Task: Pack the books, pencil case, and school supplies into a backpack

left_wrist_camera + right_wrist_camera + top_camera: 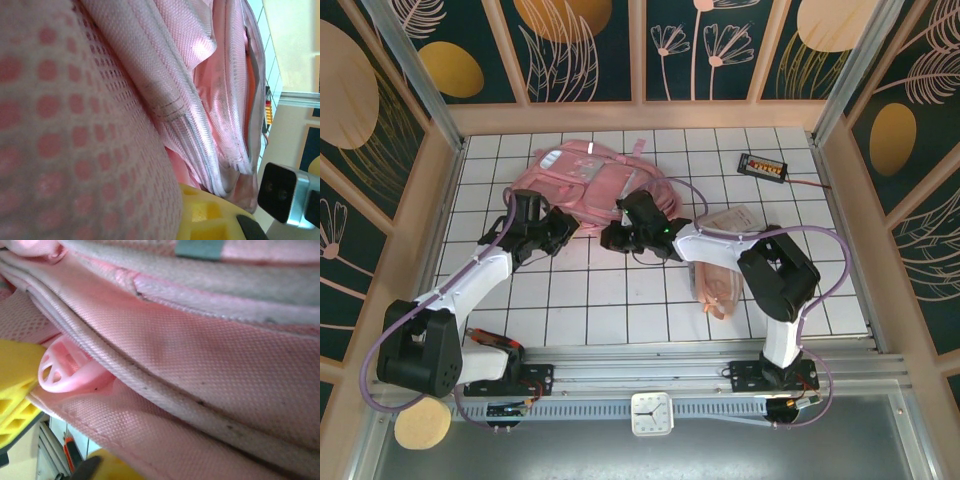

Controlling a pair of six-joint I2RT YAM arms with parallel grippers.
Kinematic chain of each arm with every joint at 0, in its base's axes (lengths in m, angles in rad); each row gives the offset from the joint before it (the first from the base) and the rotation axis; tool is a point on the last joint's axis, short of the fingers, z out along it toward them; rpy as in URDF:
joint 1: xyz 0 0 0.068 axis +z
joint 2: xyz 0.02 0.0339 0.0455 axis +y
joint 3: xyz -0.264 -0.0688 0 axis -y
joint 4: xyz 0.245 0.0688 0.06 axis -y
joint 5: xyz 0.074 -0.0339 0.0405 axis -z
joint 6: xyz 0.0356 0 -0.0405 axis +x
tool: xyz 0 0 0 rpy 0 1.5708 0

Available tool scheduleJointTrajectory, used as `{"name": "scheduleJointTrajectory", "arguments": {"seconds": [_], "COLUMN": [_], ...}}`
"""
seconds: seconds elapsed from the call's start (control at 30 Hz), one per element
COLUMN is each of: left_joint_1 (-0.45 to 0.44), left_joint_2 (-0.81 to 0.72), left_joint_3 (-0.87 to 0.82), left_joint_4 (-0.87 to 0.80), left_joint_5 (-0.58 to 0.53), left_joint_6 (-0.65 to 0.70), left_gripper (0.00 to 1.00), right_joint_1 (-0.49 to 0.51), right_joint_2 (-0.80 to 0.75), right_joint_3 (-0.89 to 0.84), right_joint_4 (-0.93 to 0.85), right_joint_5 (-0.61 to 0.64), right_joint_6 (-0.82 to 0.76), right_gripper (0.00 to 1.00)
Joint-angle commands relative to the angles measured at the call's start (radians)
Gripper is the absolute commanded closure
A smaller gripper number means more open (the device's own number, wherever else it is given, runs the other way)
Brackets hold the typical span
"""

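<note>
backpack flat on the far half of the table, a bit left of centre, long axis roughly across the table, near edge facing the arms. Both grippers are on that near edge, close together: left gripper on the left part, right gripper just beside it toward the middle. Left jaws closed; wrist cam has mesh fabric right up against the lens, so I read it as pinching the pack. Right jaws also closed: yellow fingers sit either side of a fabric layer, zip pull just beside one finger. Looks like a grip on the opening's edge, not on the pull itself. Next move presumably is spreading the mouth, so what matters is both grips on the same edge. pencil case lies right of and nearer than the right gripper, under the right forearm, long axis running near-to-far; school supplies just beyond it. Right arm is clearly the nearer for both. Pose: left arm runs low on a diagonal from its base; right elbow is folded out right, forearm sweeping left to the pack.
</note>
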Motion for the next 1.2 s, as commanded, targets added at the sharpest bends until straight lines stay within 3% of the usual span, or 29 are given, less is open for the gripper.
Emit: {"name": "scheduleJointTrajectory", "arguments": {"seconds": [0.0,0.27,0.43,0.57,0.67,0.77,0.8,0.87,0.93,1.0,1.17], "left_joint_1": [-0.01,-0.009,-0.004,0.014,0.062,0.092,0.092,0.088,0.08,0.065,0.042], "left_joint_2": [-0.046,-0.009,0.004,-0.017,-0.045,-0.066,-0.062,-0.057,-0.055,-0.048,-0.041], "left_joint_3": [0.04,0.115,0.134,0.115,0.094,0.081,0.084,0.077,0.076,0.108,0.176], "left_joint_4": [0.043,-0.032,-0.065,-0.084,-0.105,-0.103,-0.096,-0.063,-0.027,-0.034,-0.059], "left_joint_5": [0.027,-0.042,-0.05,-0.056,-0.049,-0.028,-0.008,0.032,0.056,0.061,0.065], "left_joint_6": [-0.027,0.053,0.095,0.113,0.137,0.149,0.146,0.114,0.079,0.07,0.06], "left_gripper": [1.0,1.0,1.0,1.0,1.0,1.0,1.0,1.0,1.0,1.0,1.0], "right_joint_1": [-0.019,-0.045,-0.149,-0.211,-0.265,-0.26,-0.225,-0.151,-0.098,-0.076,-0.046], "right_joint_2": [-0.057,-0.178,-0.262,-0.274,-0.28,-0.282,-0.277,-0.25,-0.232,-0.213,-0.155], "right_joint_3": [0.019,-0.031,-0.132,-0.113,-0.125,-0.126,-0.11,-0.071,-0.073,-0.076,-0.016], "right_joint_4": [-0.05,-0.315,-0.424,-0.497,-0.515,-0.433,-0.394,-0.331,-0.215,-0.114,-0.068], "right_joint_5": [0.105,0.112,0.101,0.119,0.08,-0.088,-0.144,-0.209,-0.242,-0.276,-0.261], "right_joint_6": [0.002,-0.057,-0.142,-0.231,-0.277,-0.352,-0.379,-0.381,-0.315,-0.237,-0.156], "right_gripper": [1.0,1.0,1.0,1.0,1.0,1.0,0.98,0.65,0.44,0.36,0.35]}}
